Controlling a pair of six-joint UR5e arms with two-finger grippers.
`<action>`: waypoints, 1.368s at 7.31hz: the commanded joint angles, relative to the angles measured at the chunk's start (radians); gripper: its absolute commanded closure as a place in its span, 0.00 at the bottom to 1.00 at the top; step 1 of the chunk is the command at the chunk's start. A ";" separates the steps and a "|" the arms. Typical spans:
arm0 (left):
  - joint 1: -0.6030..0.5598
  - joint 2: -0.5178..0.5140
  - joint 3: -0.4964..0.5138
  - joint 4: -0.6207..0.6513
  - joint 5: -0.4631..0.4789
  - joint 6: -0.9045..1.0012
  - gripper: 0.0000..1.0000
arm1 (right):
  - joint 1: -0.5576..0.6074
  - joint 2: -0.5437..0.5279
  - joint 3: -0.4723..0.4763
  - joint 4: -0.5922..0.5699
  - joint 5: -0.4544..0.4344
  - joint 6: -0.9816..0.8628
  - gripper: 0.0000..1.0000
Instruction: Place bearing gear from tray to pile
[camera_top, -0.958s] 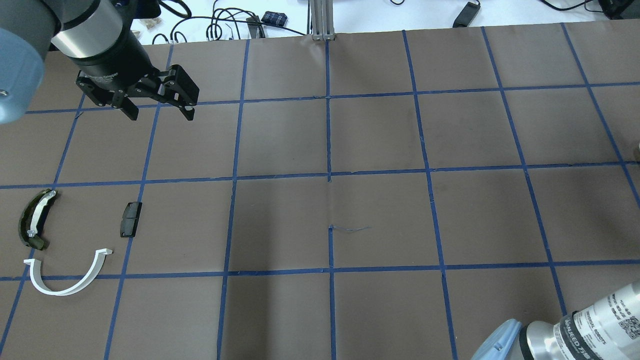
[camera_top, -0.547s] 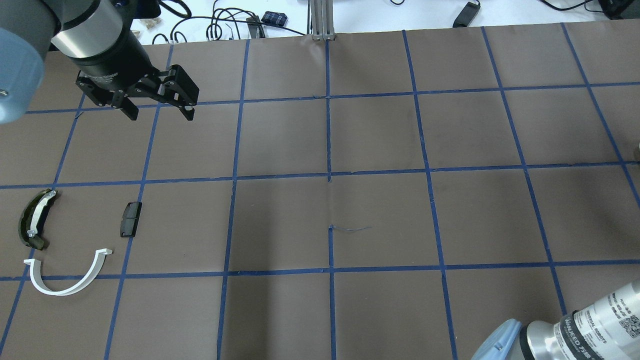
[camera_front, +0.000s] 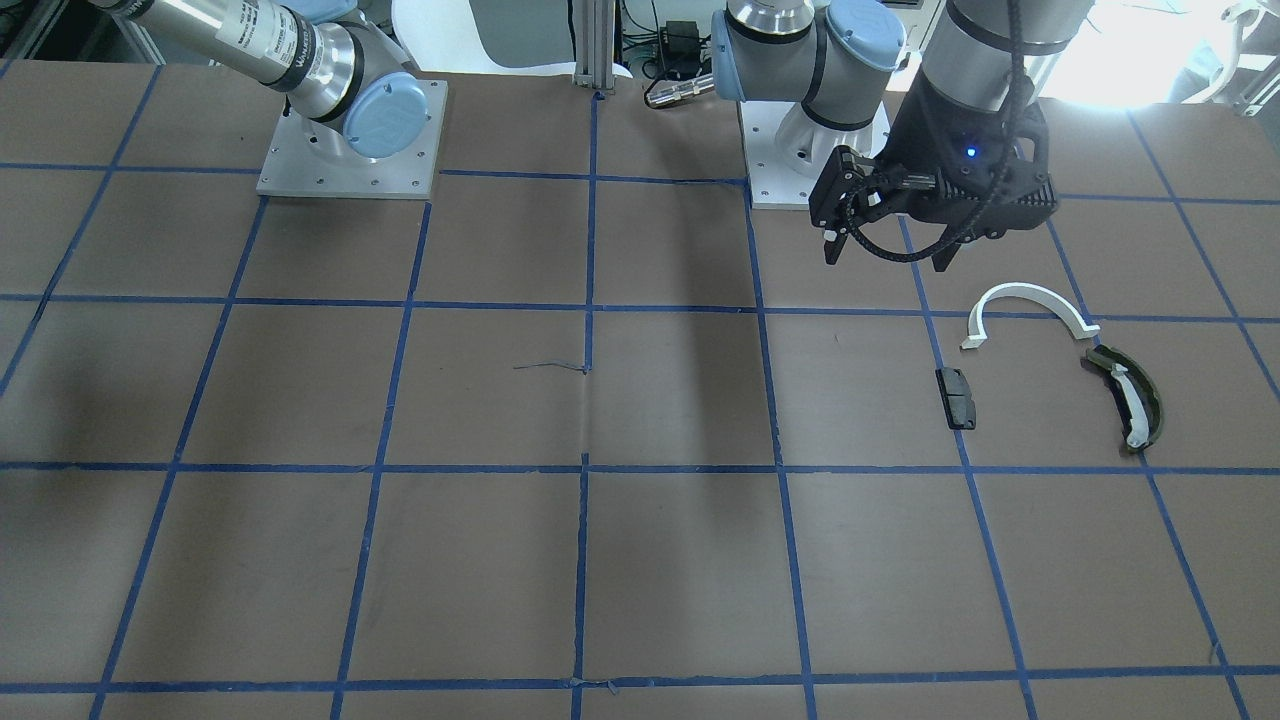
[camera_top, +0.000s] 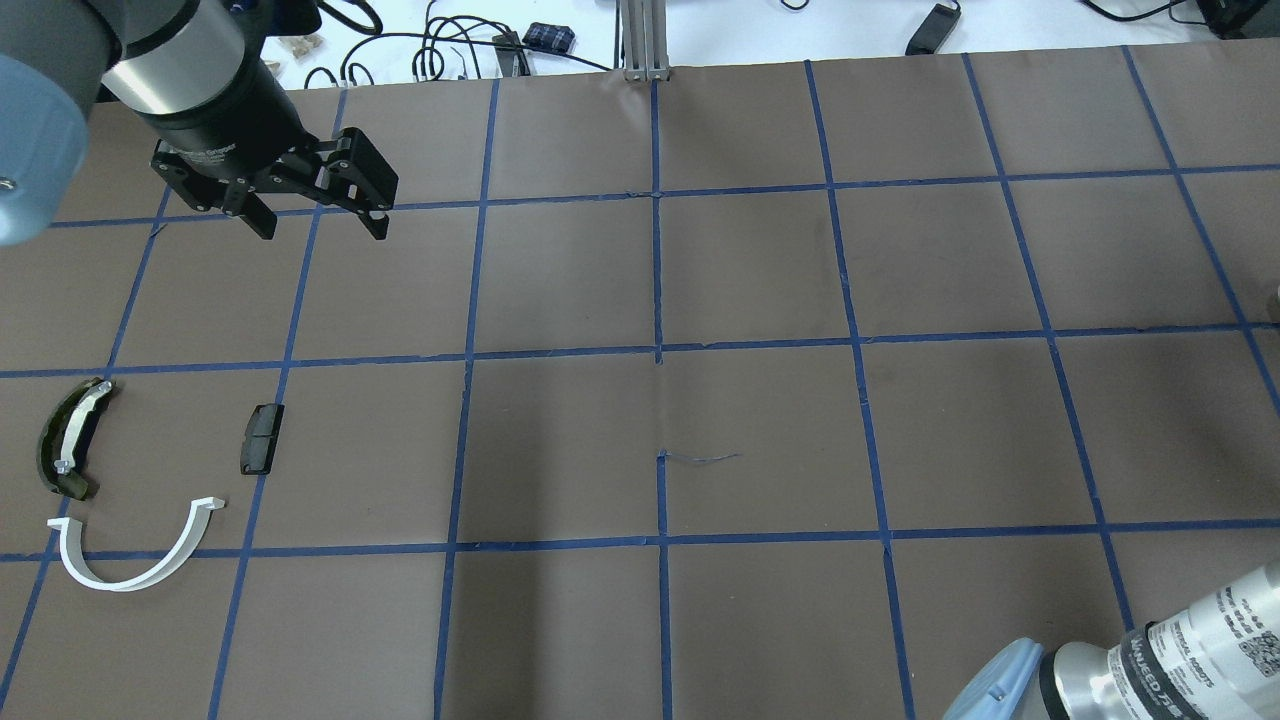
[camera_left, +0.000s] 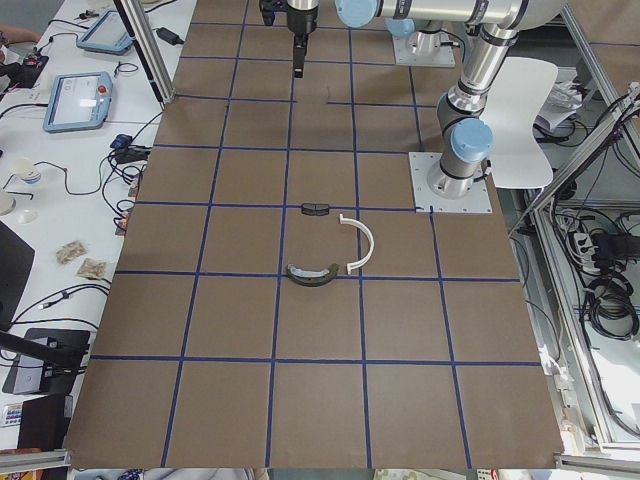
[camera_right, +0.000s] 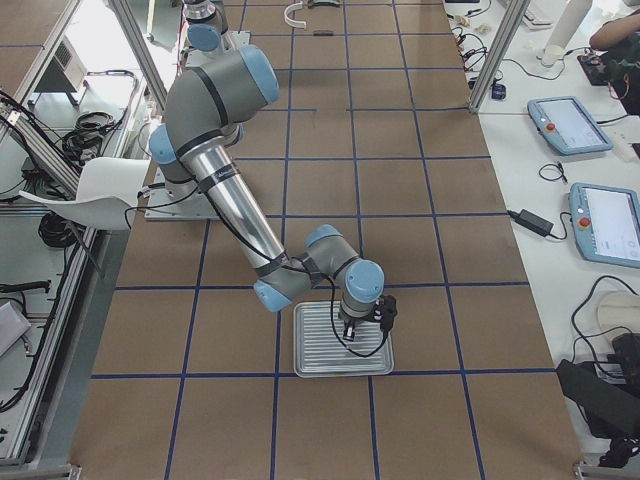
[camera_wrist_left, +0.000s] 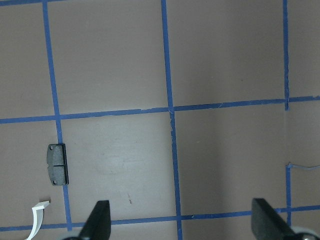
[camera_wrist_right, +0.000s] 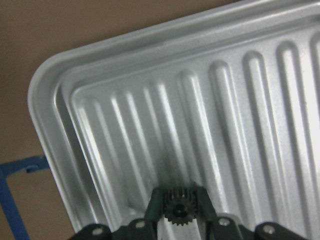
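My right gripper (camera_wrist_right: 176, 201) is shut on the small black bearing gear (camera_wrist_right: 176, 213), just over the ribbed silver tray (camera_wrist_right: 45, 100). In the right side view the gripper (camera_right: 362, 322) stands over the tray (camera_right: 308, 362). The pile lies on the robot's left: a white half-ring arc (camera_top: 135, 572), a dark olive curved piece with a white strip (camera_top: 68, 440) and a small black block (camera_top: 262, 438). It also shows in the front view as arc (camera_front: 1030, 296), olive piece (camera_front: 1125, 398) and block (camera_front: 957, 397). My left gripper (camera_top: 312, 218) is open and empty, high above the table beyond the pile.
The table is brown paper with a grid of blue tape. The left arm's base plate (camera_front: 800, 185) and the right arm's base plate (camera_front: 300, 180) sit at the robot's edge. Cables and tablets (camera_left: 75, 100) lie on the white bench beyond the far edge.
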 joint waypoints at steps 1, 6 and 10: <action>0.000 0.000 0.000 0.000 -0.001 -0.001 0.00 | 0.000 -0.013 -0.009 0.009 0.000 0.001 0.87; 0.000 -0.002 0.003 0.000 -0.001 -0.001 0.00 | 0.183 -0.240 -0.003 0.202 0.047 -0.007 0.90; 0.000 0.003 -0.003 0.000 -0.003 -0.001 0.00 | 0.680 -0.263 -0.001 0.227 0.037 0.580 0.90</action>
